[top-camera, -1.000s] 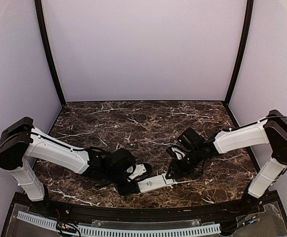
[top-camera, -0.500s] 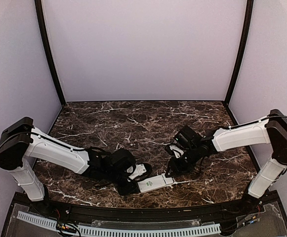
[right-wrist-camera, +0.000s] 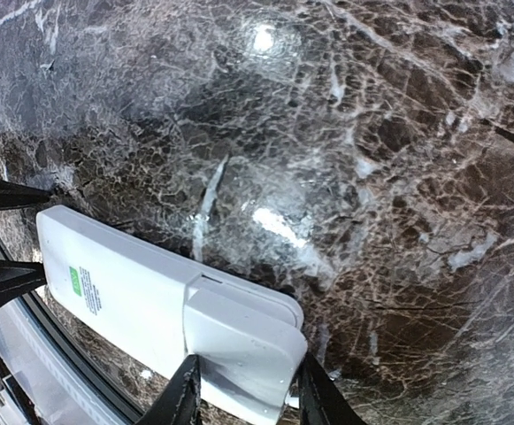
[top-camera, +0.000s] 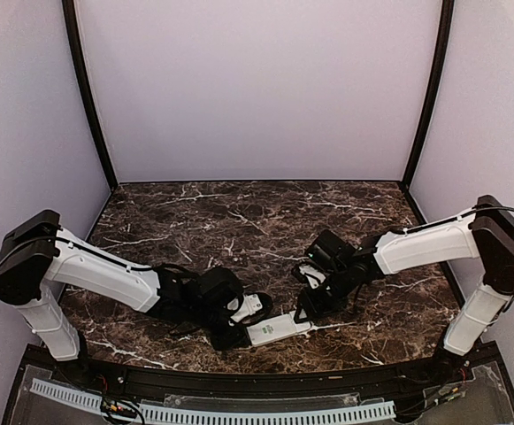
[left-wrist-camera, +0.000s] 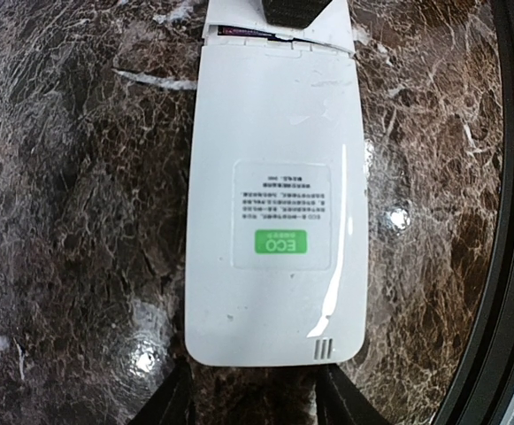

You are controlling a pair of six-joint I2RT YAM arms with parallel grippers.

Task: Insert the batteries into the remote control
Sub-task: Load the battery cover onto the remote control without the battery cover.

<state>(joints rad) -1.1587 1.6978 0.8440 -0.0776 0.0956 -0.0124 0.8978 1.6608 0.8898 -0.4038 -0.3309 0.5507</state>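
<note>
The remote control (top-camera: 274, 328) lies back side up near the table's front edge, with a green ECO label (left-wrist-camera: 281, 242) on it. My left gripper (top-camera: 239, 335) (left-wrist-camera: 257, 403) is part open, its fingertips against the vented end. The black fingers (right-wrist-camera: 0, 195) of that gripper flank this end in the right wrist view. A small white cover plate (right-wrist-camera: 243, 350) rests slightly raised on the remote's other end (right-wrist-camera: 124, 292). My right gripper (top-camera: 305, 312) (right-wrist-camera: 248, 382) is closed on the plate, one finger on each side edge. The batteries are hidden but for a sliver in the gap by the plate.
The dark marble table (top-camera: 257, 221) stretches away behind the remote. Its black front rim (left-wrist-camera: 513, 221) (top-camera: 257, 381) runs close alongside the remote. Lilac walls and two black corner posts (top-camera: 88, 97) close in the back and sides.
My right wrist has drifted a little to the left above the remote's end, and its jaws have eased slightly wider. The remote and the left arm have stayed put.
</note>
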